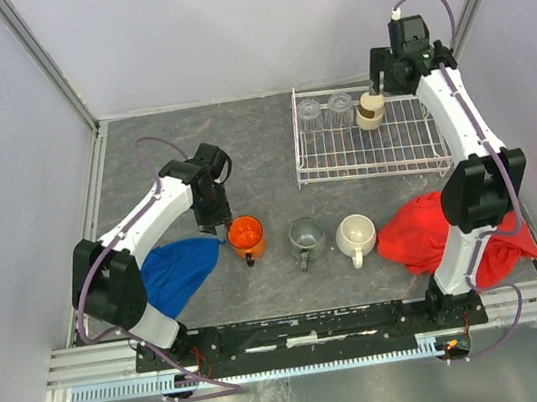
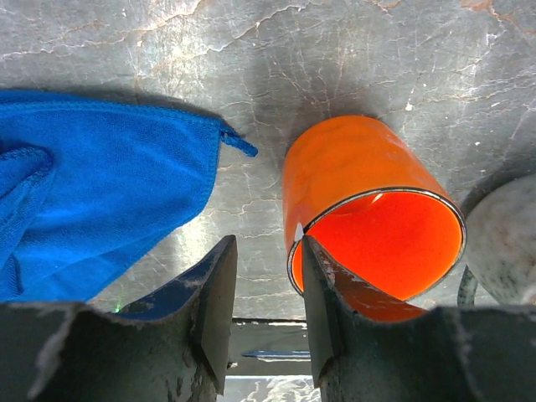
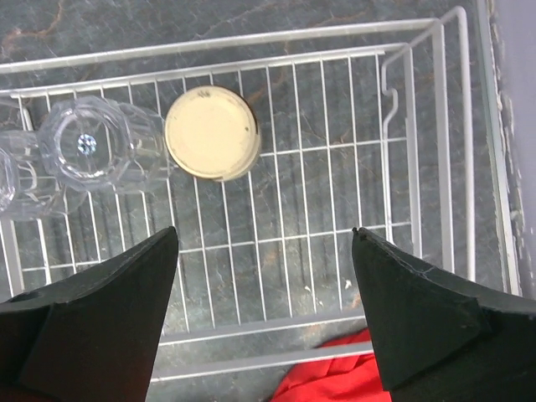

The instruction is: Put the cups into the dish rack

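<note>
Left gripper (image 2: 268,247) fills the bottom of its wrist cam, jaws pulled in to a narrow gap. The orange mug (image 2: 335,167) sits on the table at about 1 o'clock from that gap. One finger is over the mug's mouth and the other is outside, so the rim wall sits between them. I can see daylight next to the outer finger, so it's not clamped.

The mug's handle is hidden in that view. A grey-green mug (image 2: 502,243) is cut off at 3 o'clock, so only a blurry curve shows. A blue cloth (image 2: 100,193) runs off the frame at 9 o'clock.

From the top cam, the cream-white mug (image 1: 355,233) stands just past the grey-green one, and a red cloth (image 1: 409,230) is partly buried under the right arm.

Right gripper (image 3: 264,230) is spread wide and holding nothing, hanging over the dish rack (image 3: 435,167). A tan cup (image 3: 209,132) sits in the rack mouth-down at 11 o'clock from the claw. A clear tumbler (image 3: 92,146) is right beside it at 10 o'clock. A second tumbler (image 3: 10,180) is sliced off by the frame edge. Both are hard to make out against the wires.
</note>
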